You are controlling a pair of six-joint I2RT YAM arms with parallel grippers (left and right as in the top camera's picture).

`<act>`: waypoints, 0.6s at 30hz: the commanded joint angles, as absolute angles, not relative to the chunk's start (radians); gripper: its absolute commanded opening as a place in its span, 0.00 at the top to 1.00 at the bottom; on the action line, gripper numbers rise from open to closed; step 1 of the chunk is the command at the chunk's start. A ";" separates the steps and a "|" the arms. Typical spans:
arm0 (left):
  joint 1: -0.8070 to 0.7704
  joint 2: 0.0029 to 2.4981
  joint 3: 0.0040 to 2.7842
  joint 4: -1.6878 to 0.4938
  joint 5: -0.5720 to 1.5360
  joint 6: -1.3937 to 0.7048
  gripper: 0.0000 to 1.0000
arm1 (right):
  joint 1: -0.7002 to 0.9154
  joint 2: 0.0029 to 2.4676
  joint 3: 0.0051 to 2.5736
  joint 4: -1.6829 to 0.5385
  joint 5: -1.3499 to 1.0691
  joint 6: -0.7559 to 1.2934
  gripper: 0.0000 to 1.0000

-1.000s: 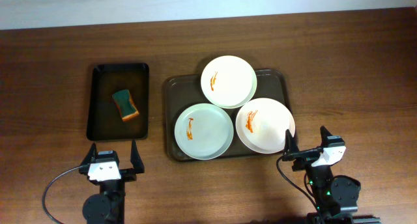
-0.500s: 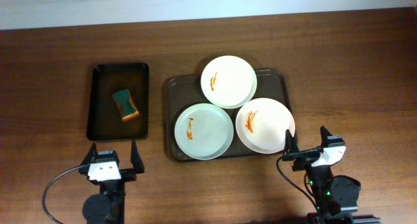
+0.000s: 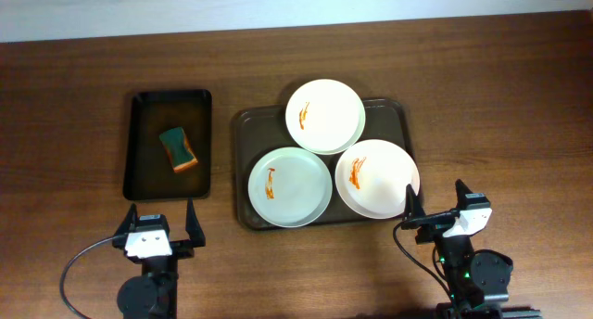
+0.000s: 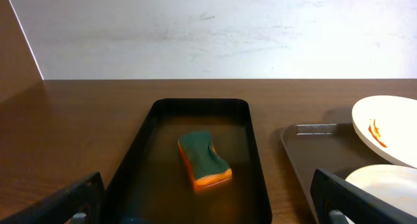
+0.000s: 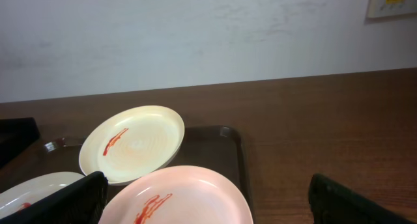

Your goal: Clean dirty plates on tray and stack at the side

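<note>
Table [image 3: 519,87]: 3 smeared plates [image 3: 324,115] on 1 brown tray [image 3: 248,133], 1 sponge [image 3: 178,148], both jaws gaping

Dark wooden table [image 3: 482,87]; plain white wall [image 4: 215,32] behind; wall panel [image 5: 393,2] upper right.

Sponge [image 3: 178,148] in bin [image 3: 139,171], left of plate tray [image 3: 243,152].

**Both arms low, jaws apart**

From overhead: left gripper [image 3: 161,210] spread wide, fingers pointing straight forward; right gripper [image 3: 435,200] equally spread, angled slightly toward its left; neither grips anything; both arms folded compactly behind their wrists, cables looping out.
</note>
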State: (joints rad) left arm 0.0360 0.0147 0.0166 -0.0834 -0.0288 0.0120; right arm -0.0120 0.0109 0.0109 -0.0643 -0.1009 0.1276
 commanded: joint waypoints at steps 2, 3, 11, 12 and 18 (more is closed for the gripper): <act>0.042 0.006 0.009 -0.083 -0.014 0.031 0.01 | -0.007 0.004 0.006 -0.071 -0.093 0.127 0.02; 0.042 0.006 0.009 -0.083 -0.014 0.031 0.01 | -0.007 0.004 0.006 -0.071 -0.093 0.127 0.02; 0.042 0.006 0.009 -0.083 -0.014 0.031 0.01 | -0.007 0.004 0.006 -0.071 -0.093 0.127 0.02; 0.042 0.006 0.009 -0.083 -0.014 0.031 0.01 | -0.007 0.004 0.006 -0.071 -0.093 0.127 0.02; 0.042 0.006 0.010 -0.048 0.469 0.003 0.01 | -0.007 0.004 0.006 -0.071 -0.093 0.127 0.02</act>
State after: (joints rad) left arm 0.0360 0.0147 0.0166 -0.0719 0.0895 0.0124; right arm -0.0120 0.0109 0.0109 -0.0647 -0.1009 0.1276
